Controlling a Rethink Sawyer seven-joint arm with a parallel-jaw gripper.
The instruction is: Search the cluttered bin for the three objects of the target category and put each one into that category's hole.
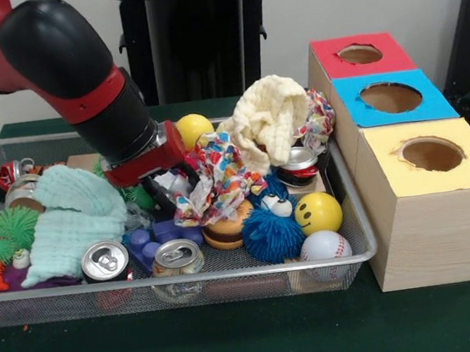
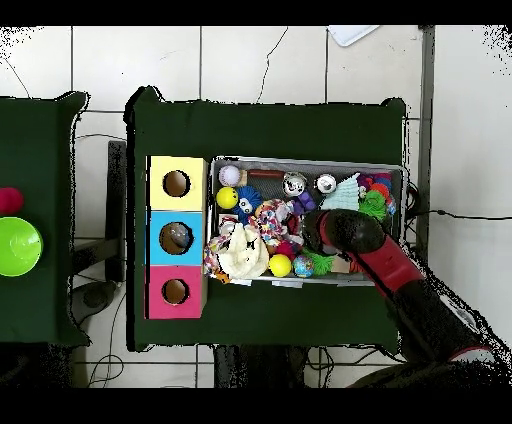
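end effector [image 1: 161,188] buried in clutter at centre of wire bin [image 1: 355,213], likely digging under floral cloth [image 1: 218,178] for bottles; opening and hold cannot be told. no clear bottle visible, probably hidden under cloths. holed boxes [image 1: 413,163] right of frame, beside bin.

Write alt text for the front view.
A red and black robot arm reaches down into a wire mesh bin crowded with toys, cloths and drink cans. Beside the bin stands a wooden box with red, blue and yellow tops, each with a hole.
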